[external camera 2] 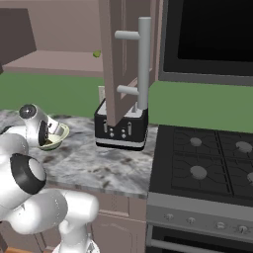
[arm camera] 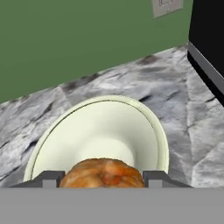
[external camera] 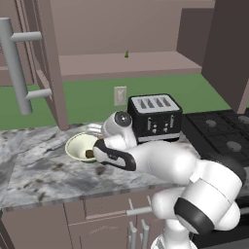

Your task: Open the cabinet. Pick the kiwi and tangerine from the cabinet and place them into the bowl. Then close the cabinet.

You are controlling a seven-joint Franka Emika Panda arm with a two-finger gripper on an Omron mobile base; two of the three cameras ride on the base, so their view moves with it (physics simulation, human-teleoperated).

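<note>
Tangerine sits right at the lens in the hand view, clamped between the two tips of the claw, orange skin bulging up between them. Claw is closed on it, held over the bowl.

Left of the claw: open cabinet door with long silver handle, well above desk level.

Directly under the claw: the cream bowl on the marbled desk, with a small dark brown kiwi already inside near the bottom.

Right of the claw: black toaster near the bowl, wall outlet behind on green backsplash. Further right, black stove.

Above and behind the claw: cabinet shelf with a tiny green object, well apart.
</note>
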